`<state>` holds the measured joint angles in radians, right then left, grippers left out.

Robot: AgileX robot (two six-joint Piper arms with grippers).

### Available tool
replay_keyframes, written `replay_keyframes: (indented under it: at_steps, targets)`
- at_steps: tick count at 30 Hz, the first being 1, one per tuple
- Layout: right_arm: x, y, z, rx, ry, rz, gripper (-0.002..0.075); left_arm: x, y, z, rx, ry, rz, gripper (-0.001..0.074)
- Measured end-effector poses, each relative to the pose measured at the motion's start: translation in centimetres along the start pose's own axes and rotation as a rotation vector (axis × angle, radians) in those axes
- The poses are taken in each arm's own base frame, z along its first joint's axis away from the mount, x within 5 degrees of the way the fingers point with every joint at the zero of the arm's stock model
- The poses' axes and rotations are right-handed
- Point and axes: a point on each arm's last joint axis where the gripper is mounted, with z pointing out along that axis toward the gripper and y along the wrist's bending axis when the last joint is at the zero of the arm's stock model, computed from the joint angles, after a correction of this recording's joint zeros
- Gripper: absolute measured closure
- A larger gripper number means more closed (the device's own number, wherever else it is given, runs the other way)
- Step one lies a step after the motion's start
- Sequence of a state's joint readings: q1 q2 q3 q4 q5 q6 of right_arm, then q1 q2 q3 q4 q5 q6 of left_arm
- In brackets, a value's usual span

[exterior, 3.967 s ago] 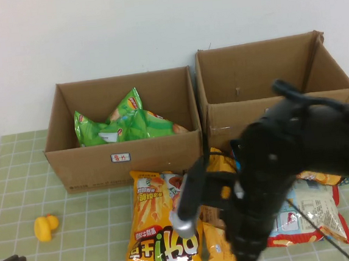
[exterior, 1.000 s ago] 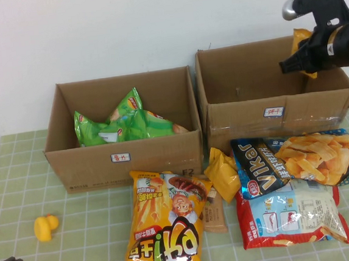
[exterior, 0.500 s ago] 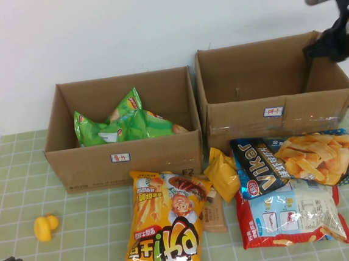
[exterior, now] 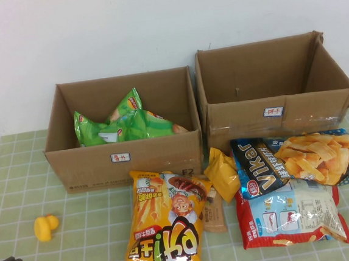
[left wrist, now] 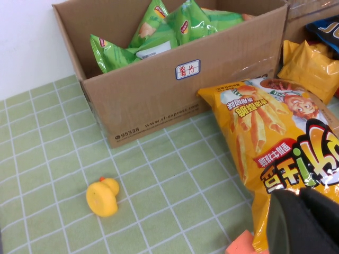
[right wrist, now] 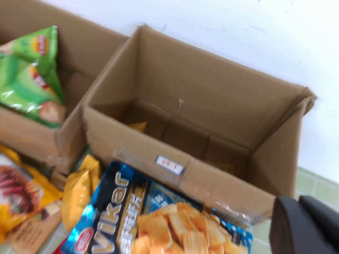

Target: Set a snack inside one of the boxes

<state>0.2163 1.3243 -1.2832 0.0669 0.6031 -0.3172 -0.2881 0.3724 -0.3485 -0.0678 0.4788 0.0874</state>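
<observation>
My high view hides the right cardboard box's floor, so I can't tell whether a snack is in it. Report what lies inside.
Observer: The right wrist view shows a small yellow packet on the floor of the open brown cardboard box, just behind its front wall.
Operator: Locate the right gripper; it's outside my frame.
Observer: The right gripper hangs above the table near that box's front right corner.
Operator: Now the left gripper.
Observer: The left gripper hangs above the table beside the large yellow snack bag, with a small orange object next to it.
</observation>
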Motion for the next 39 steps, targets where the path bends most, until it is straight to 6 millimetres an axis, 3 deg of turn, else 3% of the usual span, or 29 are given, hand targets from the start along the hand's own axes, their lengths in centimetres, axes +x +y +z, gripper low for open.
replay_keyframes:
  at_steps: [8,11,12,16,22,25,34,39]
  targets:
    - [5.5,2.6,-8.7,-0.051,-0.133,0.033,0.0727,0.0,0.0,0.0,0.000,0.000,-0.002,0.0736]
    - [8.5,3.9,-10.7,-0.086,-0.158,0.052,0.0727,0.0,0.0,0.0,0.000,0.000,-0.002,0.0736]
    - [10.4,4.6,-11.9,-0.101,-0.170,0.057,0.0727,0.0,0.0,0.0,0.000,0.000,-0.002,0.0736]
    - [13.9,5.9,-13.5,-0.142,-0.150,0.060,0.0727,0.0,0.0,0.0,0.000,0.000,-0.002,0.0736]
    - [18.4,7.4,-13.7,-0.216,0.011,0.037,0.0728,0.0,0.0,0.0,0.000,0.000,-0.007,0.0736]
    - [19.6,7.6,-13.0,-0.206,0.022,0.038,0.0728,0.0,0.0,0.0,-0.002,0.000,-0.003,0.0736]
    - [18.7,6.6,-11.9,-0.062,-0.238,-0.001,0.0728,0.0,0.0,0.0,-0.002,0.000,-0.003,0.0736]
    - [19.6,6.3,-10.4,-0.004,-0.312,0.025,0.0728,0.0,0.0,0.0,-0.002,0.000,-0.003,0.0736]
